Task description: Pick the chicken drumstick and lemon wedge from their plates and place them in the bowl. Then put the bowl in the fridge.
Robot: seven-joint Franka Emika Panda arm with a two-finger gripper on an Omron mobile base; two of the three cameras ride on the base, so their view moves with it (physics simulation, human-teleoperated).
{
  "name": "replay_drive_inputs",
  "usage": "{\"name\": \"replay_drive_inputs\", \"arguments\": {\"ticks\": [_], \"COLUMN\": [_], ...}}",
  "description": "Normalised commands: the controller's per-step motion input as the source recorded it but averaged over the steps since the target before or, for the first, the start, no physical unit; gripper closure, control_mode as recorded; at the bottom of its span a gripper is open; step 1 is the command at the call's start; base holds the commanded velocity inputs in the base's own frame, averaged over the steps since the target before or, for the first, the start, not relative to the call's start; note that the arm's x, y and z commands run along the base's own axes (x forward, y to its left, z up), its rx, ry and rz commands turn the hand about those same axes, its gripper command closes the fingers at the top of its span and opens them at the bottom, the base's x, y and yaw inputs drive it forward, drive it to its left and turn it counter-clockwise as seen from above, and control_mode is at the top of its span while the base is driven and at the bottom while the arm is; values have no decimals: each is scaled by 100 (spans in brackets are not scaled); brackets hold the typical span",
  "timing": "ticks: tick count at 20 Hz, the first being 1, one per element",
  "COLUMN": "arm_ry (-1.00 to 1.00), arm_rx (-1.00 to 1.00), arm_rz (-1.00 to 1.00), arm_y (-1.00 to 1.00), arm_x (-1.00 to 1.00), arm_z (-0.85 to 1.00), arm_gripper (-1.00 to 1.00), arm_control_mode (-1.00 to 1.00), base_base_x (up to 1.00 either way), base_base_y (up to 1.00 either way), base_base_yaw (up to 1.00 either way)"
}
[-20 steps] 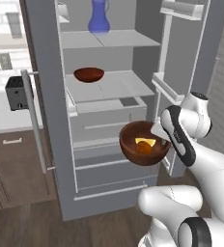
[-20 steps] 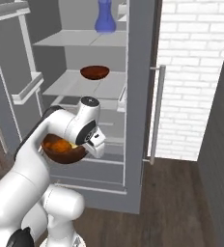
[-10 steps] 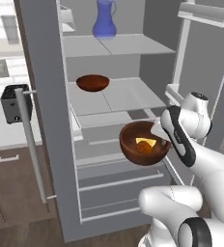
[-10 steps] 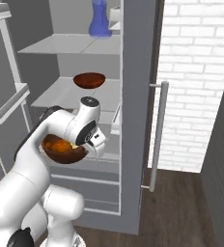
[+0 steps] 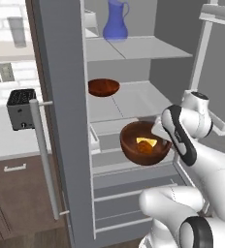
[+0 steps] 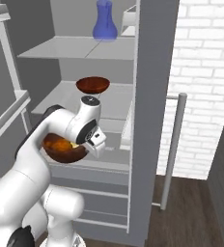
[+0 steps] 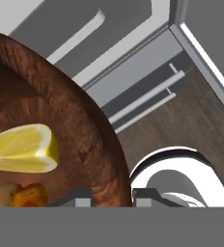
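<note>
The reddish-brown wooden bowl hangs in front of the open fridge, level with its lower shelf and drawers. My gripper is shut on the bowl's right rim, one fingertip inside and one outside. The yellow lemon wedge lies in the bowl, with the orange-brown chicken drumstick beside it. Both also show in the left base view, the lemon wedge above the drumstick. From the right, my hand covers part of the bowl. The plates are out of view.
A second brown bowl sits on the fridge's middle shelf and a blue jug on the top shelf. The open door with its bar handle stands at the left. A toaster sits on the counter beyond.
The whole picture has shifted: the base has driven closer to the fridge, which now looms larger. The bowl stays held in the same place relative to the arm.
</note>
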Motion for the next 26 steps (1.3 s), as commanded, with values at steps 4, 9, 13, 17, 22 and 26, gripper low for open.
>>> {"name": "replay_drive_inputs", "arguments": {"ticks": [4,9,13,17,22,26], "arm_ry": [-3,-1,-2,-5,-6,0], "arm_rx": [-7,0,0,0,7,19], "arm_rz": [-5,-15,-15,-21,-19,-26], "arm_y": [1,1,-16,0,0,-3], "arm_x": [0,41,62,91,93,71], "arm_z": [0,4,27,44,46,7], "arm_gripper": [100,100,100,100,100,100], "arm_control_mode": [-100,-100,-100,-100,-100,-100], "base_base_x": [0,0,0,0,0,0], "base_base_y": [0,0,0,0,0,0], "base_base_yaw": [0,0,0,0,0,0]}}
